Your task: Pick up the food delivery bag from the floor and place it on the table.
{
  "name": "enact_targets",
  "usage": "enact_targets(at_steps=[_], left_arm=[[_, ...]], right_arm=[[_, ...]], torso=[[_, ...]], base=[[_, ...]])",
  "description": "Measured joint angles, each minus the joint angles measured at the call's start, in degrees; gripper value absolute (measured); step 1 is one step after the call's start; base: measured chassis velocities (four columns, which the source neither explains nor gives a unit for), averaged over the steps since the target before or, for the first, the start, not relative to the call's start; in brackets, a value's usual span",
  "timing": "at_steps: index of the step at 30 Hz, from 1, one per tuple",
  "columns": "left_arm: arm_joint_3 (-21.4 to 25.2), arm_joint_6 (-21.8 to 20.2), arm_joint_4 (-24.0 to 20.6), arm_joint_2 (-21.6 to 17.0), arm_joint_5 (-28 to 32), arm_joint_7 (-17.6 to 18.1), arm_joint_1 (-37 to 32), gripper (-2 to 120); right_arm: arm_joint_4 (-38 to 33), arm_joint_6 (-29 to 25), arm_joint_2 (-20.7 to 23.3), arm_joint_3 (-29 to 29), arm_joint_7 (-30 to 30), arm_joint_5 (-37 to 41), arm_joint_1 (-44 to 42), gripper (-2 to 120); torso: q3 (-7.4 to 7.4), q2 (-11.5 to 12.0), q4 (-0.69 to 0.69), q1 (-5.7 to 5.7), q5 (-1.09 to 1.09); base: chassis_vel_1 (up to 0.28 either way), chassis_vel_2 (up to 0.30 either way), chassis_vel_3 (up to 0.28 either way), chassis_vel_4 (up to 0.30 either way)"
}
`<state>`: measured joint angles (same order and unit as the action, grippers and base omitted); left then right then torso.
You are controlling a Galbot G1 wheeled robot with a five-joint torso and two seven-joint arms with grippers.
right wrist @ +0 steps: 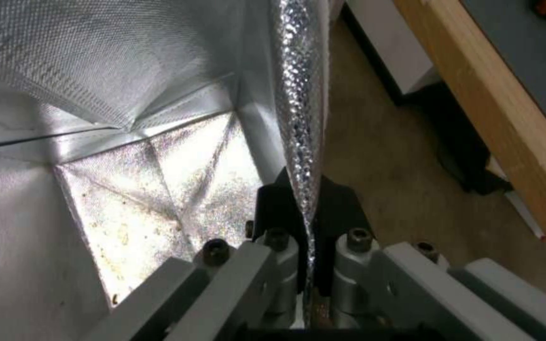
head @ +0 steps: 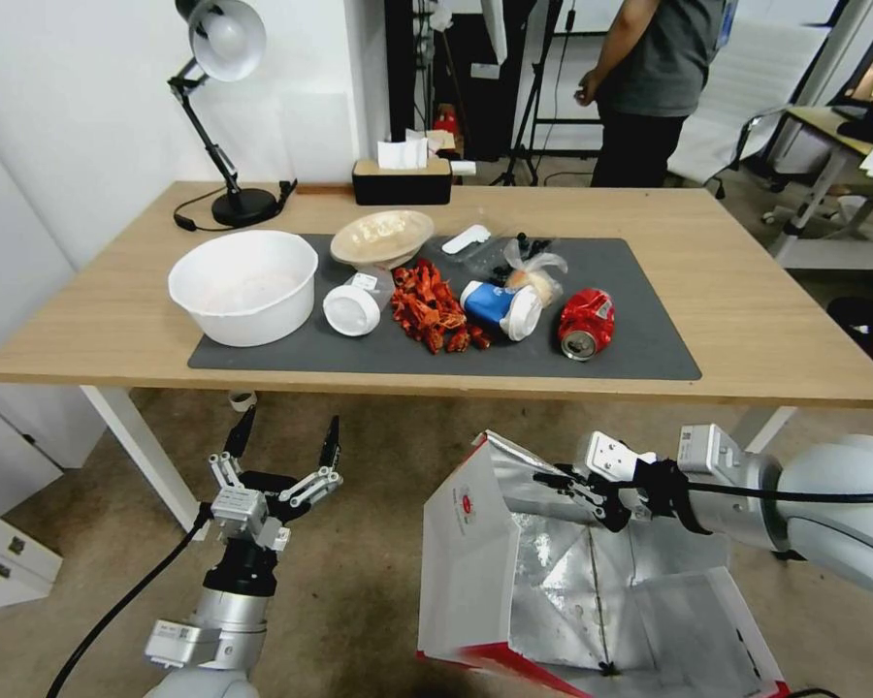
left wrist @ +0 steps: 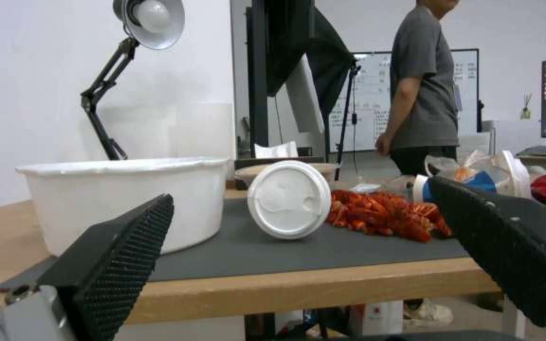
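The right pincer [head: 565,482] is clenched on the foil-lined upper rim of the large boxy red-and-white paper delivery bag [head: 475,562], which stands open on the brown-grey stained floor [head: 359,601] just before the light-wood tabletop [head: 747,291], while the left pincer [head: 283,448] hovers beside it, released and holding nothing.

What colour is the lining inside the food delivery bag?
Silver foil, creased; clearest in the right wrist view of the food delivery bag.
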<state>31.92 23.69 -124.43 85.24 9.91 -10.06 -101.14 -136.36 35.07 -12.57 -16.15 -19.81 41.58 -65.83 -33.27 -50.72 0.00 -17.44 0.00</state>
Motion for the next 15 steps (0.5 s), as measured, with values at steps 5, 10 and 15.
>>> enact_targets(at_steps=[5,10,15], left_arm=[[0.0,0.0,-0.1,-0.1,0.1,0.0,-0.1,100],[0.0,0.0,-0.3,-0.1,0.2,0.0,-0.1,100],[0.0,0.0,-0.3,-0.1,0.2,0.0,-0.2,100]], right_arm=[[0.0,0.0,0.0,0.1,0.0,0.0,0.0,0],[0.0,0.0,0.0,0.1,0.0,0.0,0.0,0],[-0.1,0.0,0.0,0.1,0.0,0.0,0.0,0]], torso=[[-0.91,-1.5,0.0,-0.64,0.0],[-1.53,-2.6,0.0,-1.12,0.0],[-2.49,-4.3,0.0,-1.86,0.0]], base=[[0.0,0.0,0.0,0.0],[0.0,0.0,0.0,0.0],[0.0,0.0,0.0,0.0]])
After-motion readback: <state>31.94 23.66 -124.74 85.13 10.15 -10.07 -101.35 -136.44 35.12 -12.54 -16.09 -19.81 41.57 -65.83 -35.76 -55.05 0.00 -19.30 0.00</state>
